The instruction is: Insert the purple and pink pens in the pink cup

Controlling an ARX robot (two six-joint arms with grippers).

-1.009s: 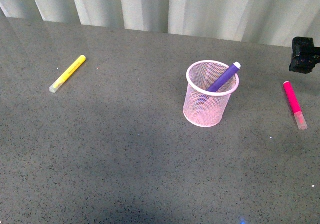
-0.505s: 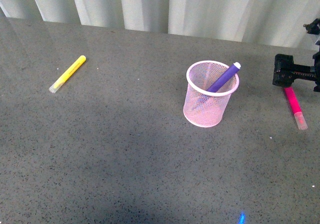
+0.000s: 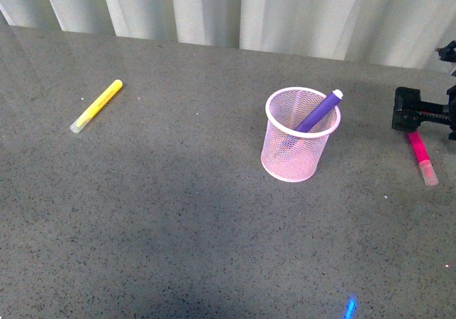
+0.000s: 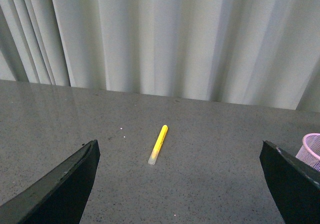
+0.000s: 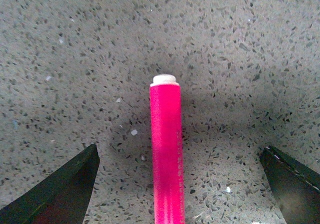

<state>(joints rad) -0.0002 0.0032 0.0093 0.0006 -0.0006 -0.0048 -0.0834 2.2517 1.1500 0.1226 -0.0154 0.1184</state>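
Observation:
The pink cup point(image 3: 299, 135) stands upright right of the table's middle. The purple pen point(image 3: 319, 110) leans inside it, its end poking over the rim. The pink pen point(image 3: 420, 155) lies flat on the table at the far right, clear cap toward me. My right gripper point(image 3: 407, 114) hangs open just over the pen's far end. In the right wrist view the pink pen point(image 5: 167, 149) runs between the wide-spread fingers point(image 5: 60, 194), touching neither. My left gripper point(image 4: 182, 184) is open over bare table, out of the front view. The cup's edge point(image 4: 312, 151) shows in the left wrist view.
A yellow marker point(image 3: 96, 105) lies at the left of the grey speckled table point(image 3: 171, 212); the left wrist view shows the yellow marker point(image 4: 158, 144) too. Pale curtains point(image 3: 235, 9) hang behind the table's far edge.
My right gripper has dropped lower, now covering the far end of the pink pen. Cup and pens have not moved.

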